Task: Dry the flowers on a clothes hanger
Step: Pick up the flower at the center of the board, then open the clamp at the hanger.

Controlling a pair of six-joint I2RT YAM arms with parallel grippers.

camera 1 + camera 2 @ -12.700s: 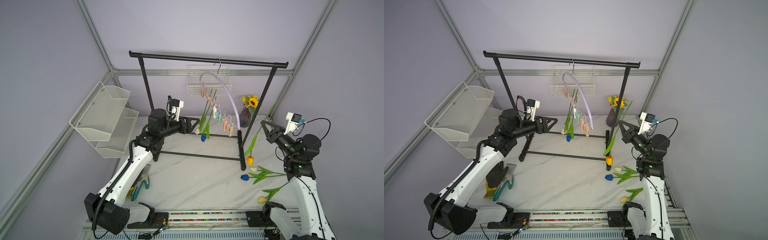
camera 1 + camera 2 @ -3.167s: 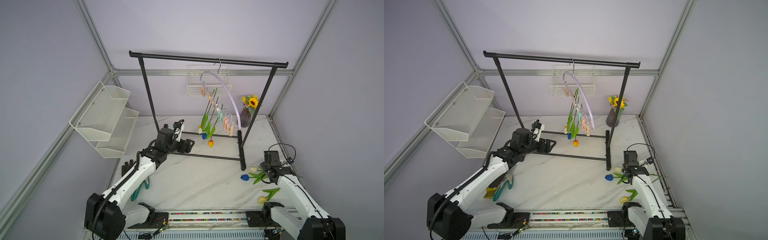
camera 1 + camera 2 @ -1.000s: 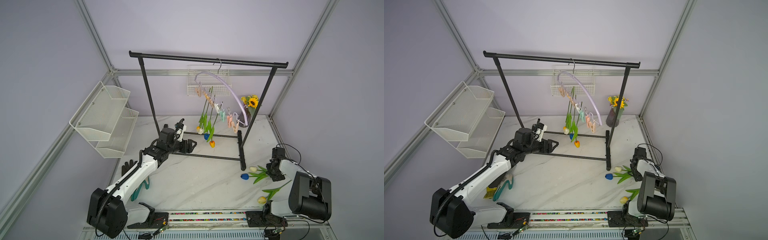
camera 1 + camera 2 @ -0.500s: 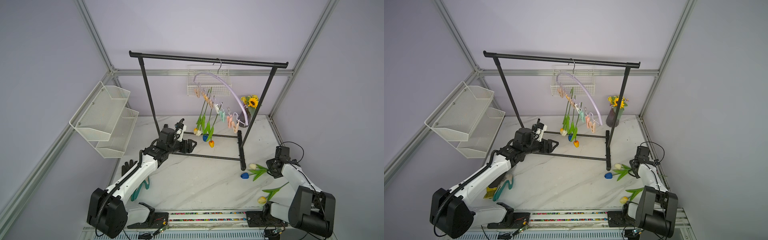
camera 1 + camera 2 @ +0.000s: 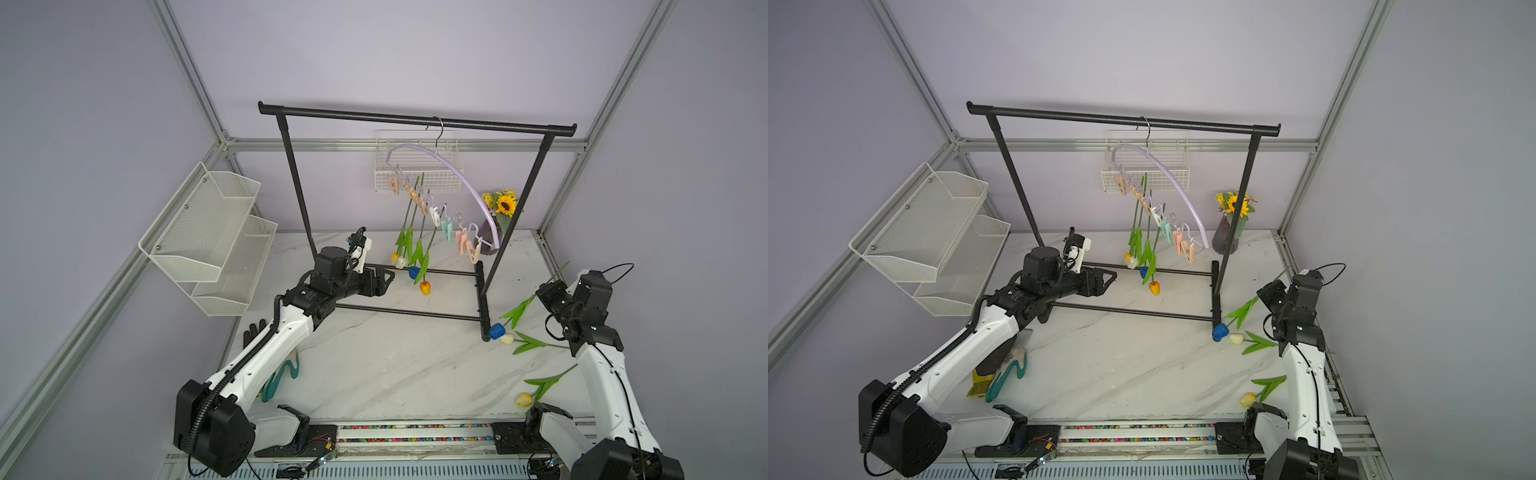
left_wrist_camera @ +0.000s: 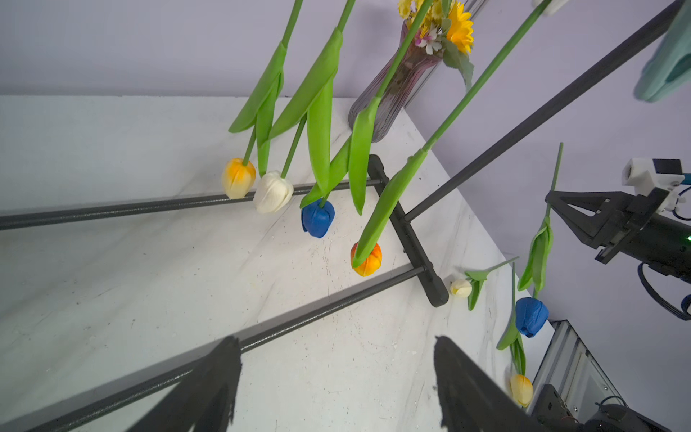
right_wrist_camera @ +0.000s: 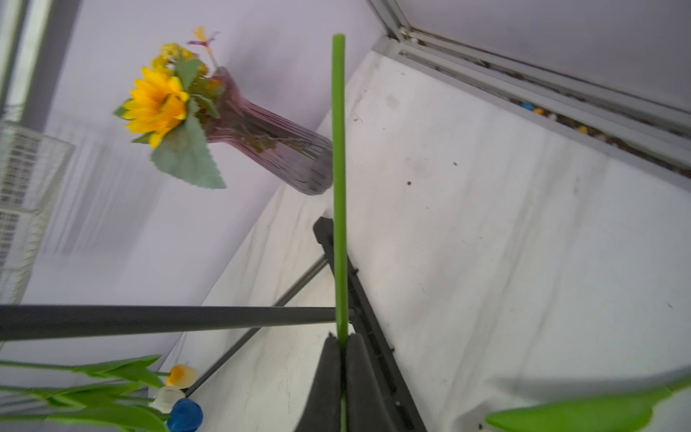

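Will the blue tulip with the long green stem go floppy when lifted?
Probably fairly stiff: the blue-headed artificial tulip's thin green stem stands straight beyond the shut right tool. Likely light, since a narrow pinch holds it. Its blue head may swing.

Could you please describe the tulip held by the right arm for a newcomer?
Find the black garment rack; beside its foot nearest the right arm is a blue tulip. Unlike the white tulip and yellow tulip lying nearby, its stem is clamped in the right gripper.

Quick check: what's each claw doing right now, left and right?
Left claw: open, holding nothing.
Right claw: closed on the blue tulip, by its stem.
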